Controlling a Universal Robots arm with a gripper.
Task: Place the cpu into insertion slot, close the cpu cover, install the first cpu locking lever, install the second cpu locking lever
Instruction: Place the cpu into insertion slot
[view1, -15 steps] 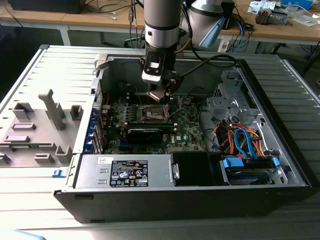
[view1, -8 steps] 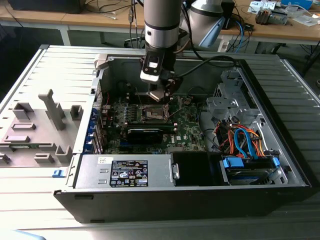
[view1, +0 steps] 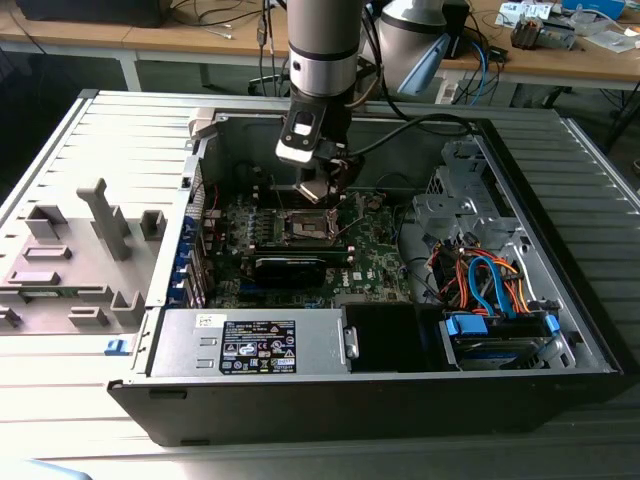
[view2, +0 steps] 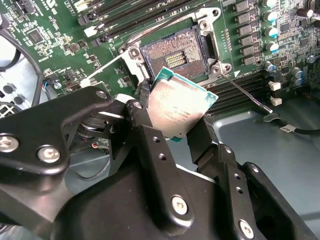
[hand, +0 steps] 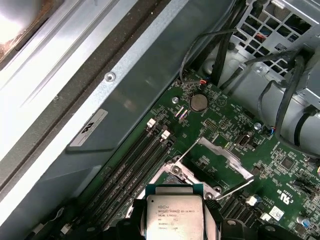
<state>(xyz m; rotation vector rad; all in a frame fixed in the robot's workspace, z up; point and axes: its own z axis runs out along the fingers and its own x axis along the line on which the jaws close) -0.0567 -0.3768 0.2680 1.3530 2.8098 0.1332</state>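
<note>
On the exterior view's left we see a grey plastic fixture (view1: 75, 250) lying on the ribbed table (view1: 40, 400), just beside the open computer case (view1: 590, 340). Inside the case, the power supply (view1: 250, 342) sits along the near wall and the green board (view1: 375, 255) lies behind it.

Over the middle of that board the gripper (view1: 322, 190) hangs from the arm, just above the insertion slot (view1: 305, 228). In the second wrist view the gripper (view2: 174, 119) has its jaws closed part-way onto the cpu (view2: 182, 100), with one black finger (view2: 150, 145) pressing on each of two opposite edges. The cpu is tilted, its silver top facing the camera, and sits at the near rim of the insertion slot (view2: 175, 52); we cannot tell whether they touch. The slot's contact field is bare. Two thin metal levers (view2: 245, 92) reach out from its corners.

In the first wrist view the cpu (hand: 175, 217) is at the slot's edge.

On the exterior view's right, orange and blue cables (view1: 490, 280) crowd the drive bay.
</note>
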